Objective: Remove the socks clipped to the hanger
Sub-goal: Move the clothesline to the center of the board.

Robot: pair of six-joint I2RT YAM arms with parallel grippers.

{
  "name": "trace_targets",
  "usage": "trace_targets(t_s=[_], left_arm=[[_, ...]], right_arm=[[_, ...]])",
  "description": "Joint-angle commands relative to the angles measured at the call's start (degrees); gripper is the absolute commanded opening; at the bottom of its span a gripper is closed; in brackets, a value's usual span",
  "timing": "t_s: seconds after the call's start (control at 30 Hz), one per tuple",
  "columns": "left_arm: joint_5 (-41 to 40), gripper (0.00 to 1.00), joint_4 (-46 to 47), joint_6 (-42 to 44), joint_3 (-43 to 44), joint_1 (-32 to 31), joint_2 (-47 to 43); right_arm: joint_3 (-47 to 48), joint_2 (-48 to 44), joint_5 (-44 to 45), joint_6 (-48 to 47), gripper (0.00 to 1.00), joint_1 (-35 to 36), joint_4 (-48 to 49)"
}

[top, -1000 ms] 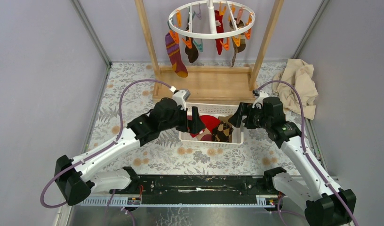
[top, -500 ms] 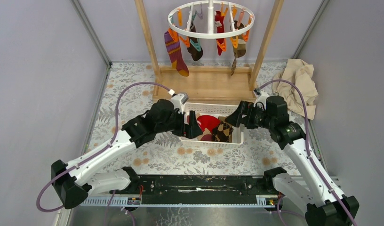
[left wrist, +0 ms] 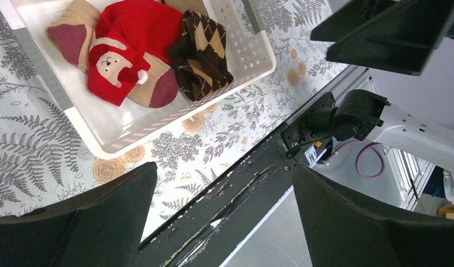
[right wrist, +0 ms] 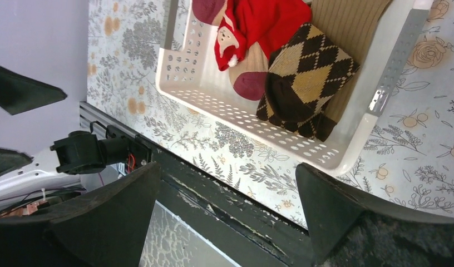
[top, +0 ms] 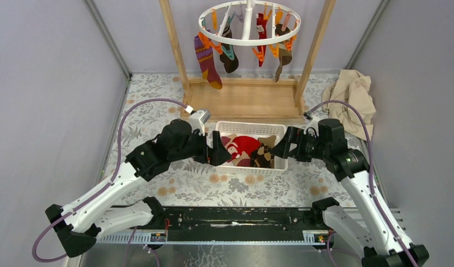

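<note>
White ring hanger [top: 250, 22] hangs inside the wooden rack [top: 241, 100] at the table's far edge, with orange and teal clips around its rim. Clipped to it: purple-orange striped sock [top: 207, 60] on the left, dark brown sock [top: 229, 58] beside it, red sock [top: 261, 28] near the centre post, brown-striped sock [top: 282, 57] on the right. White perforated basket [top: 244, 127] sits mid-table in front of the rack. In it lie a red sock with a white figure [left wrist: 124, 50], a brown argyle sock [left wrist: 202, 55] and tan socks [left wrist: 69, 33] with maroon toes. Left gripper [top: 216, 153] at the basket's left end, jaws spread wide, nothing between them. Right gripper [top: 281, 149] at the basket's right end, likewise wide apart and empty. Beige cloth [top: 353, 100] bunched at the far right corner. Table [top: 158, 111] covered in a fern-and-flower print.
</note>
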Motion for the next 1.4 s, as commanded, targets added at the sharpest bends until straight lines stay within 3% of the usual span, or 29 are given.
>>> trace_targets(t_s=[0.0,0.3,0.87,1.37], left_arm=[[-1.9,0.99,-1.6,-1.7,-1.3,-0.4,-2.0],[-3.6,0.99,-1.1,-4.8,-4.0,-0.4,-5.7],[-4.6,0.99,-3.0,-10.1,-8.6,-0.4,-15.2],[-7.2,0.99,-5.0,-9.1,-5.6,-0.5,-15.0]], right_arm=[[0.4,-6.1,2.0,4.1,1.00,0.3,-2.4],[-0.1,-15.7,3.1,8.1,1.00,0.3,-7.5],[-3.4,-22.5,1.9,8.7,1.00,0.3,-12.2],[-0.4,-16.1,2.6,7.5,1.00,0.2,-7.7]])
